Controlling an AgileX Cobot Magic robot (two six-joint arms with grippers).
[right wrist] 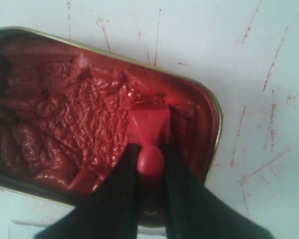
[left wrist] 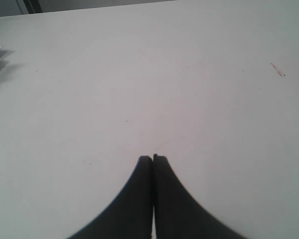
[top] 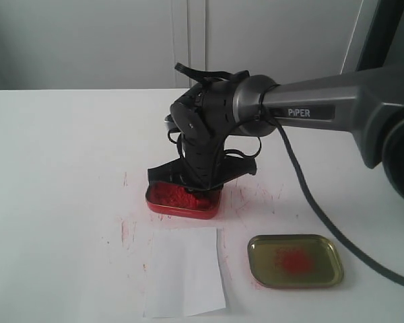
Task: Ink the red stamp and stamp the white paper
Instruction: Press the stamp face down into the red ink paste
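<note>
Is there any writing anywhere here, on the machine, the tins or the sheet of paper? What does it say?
"PiPER": white letters on the grey right arm.
No other text: the red ink tin, the gold lid and the white paper show no words, and the red marks on the table are only scratches.

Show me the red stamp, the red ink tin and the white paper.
red stamp (right wrist: 149, 127), right wrist view, on its square base.
red ink tin (top: 182, 211), exterior view, on its front wall.
white paper (top: 185, 270), exterior view, on the sheet's middle.
</note>
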